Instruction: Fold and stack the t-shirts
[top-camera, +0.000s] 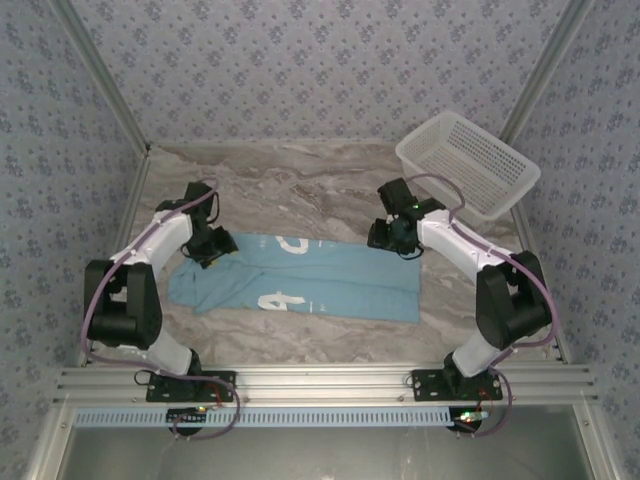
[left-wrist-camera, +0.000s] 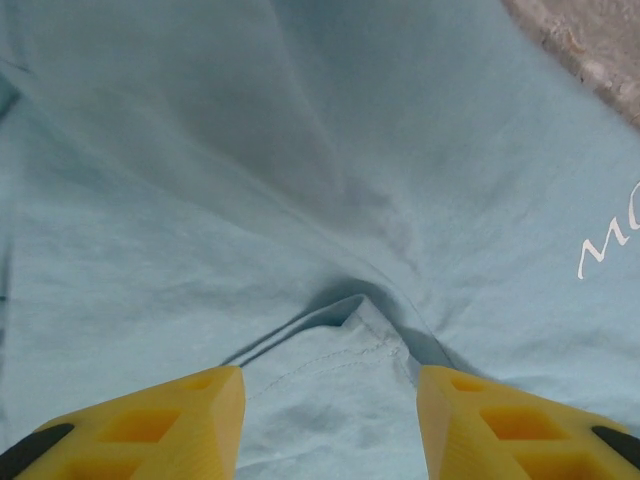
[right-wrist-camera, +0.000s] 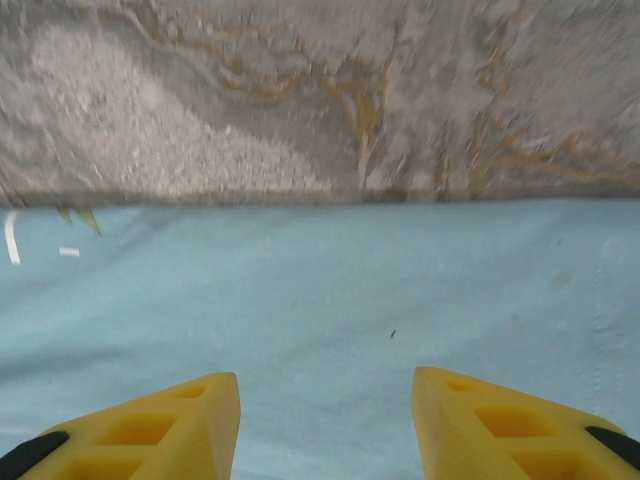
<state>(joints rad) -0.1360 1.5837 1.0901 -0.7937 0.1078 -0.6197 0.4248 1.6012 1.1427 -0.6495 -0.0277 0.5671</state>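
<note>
the basket (top-camera: 468, 163) leans in the far right corner, its mesh bottom bare. the t-shirt (top-camera: 330, 285) lies flat in the middle of the table (top-camera: 300, 185). the left gripper (top-camera: 215, 250) is over the shirt's left end, jaws spread around a wrinkle. the right gripper (top-camera: 390, 238) is at its far edge, jaws spread. behind that edge the table is bare.

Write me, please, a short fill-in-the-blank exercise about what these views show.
1. The t-shirt lying on the table is light ____ in colour.
2. The white mesh basket stands at the table's far ____ corner.
3. The left end effector and the right end effector are both over the t-shirt with jaws ____.
4. The fingers of each end effector are ____ in colour.

Missing words: blue; right; open; yellow.
</note>
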